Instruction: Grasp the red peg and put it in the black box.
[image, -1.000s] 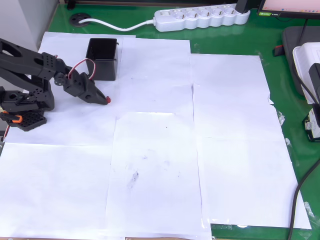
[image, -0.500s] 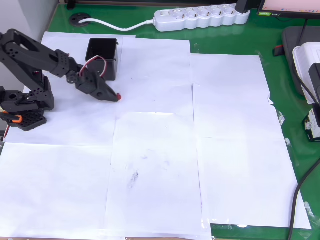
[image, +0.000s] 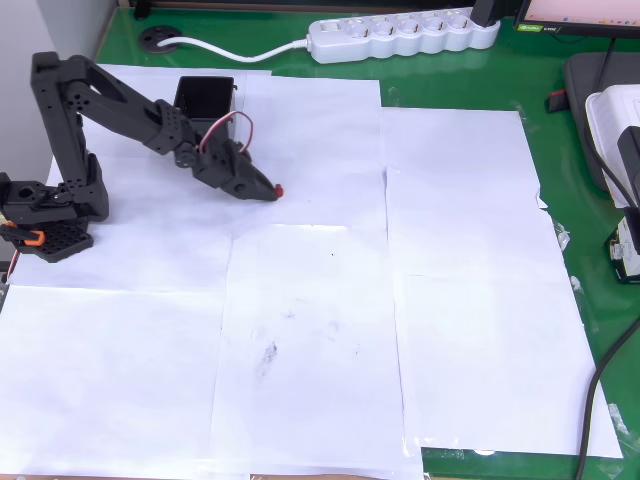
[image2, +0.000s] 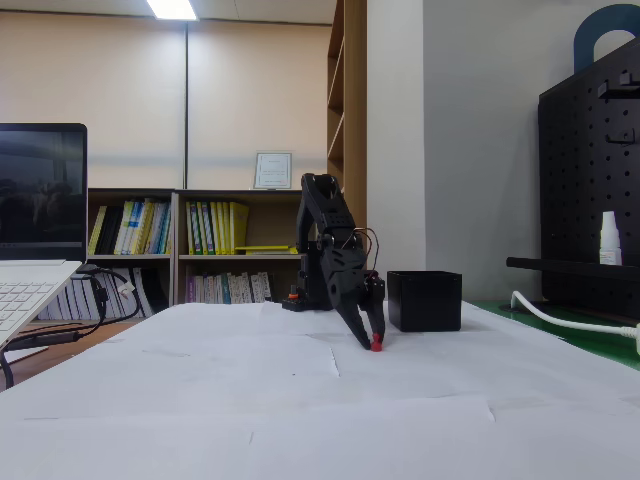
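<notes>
1. Gripper is pinching the red peg at its fingertips, low over the white paper.
2. Black box is standing near, behind the arm.

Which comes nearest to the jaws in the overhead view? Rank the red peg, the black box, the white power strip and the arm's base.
1. The red peg, at the tip of the gripper.
2. The black box, up and left, behind the arm.
3. The arm's base, far left.
4. The white power strip, along the top edge, right of the box.
</notes>
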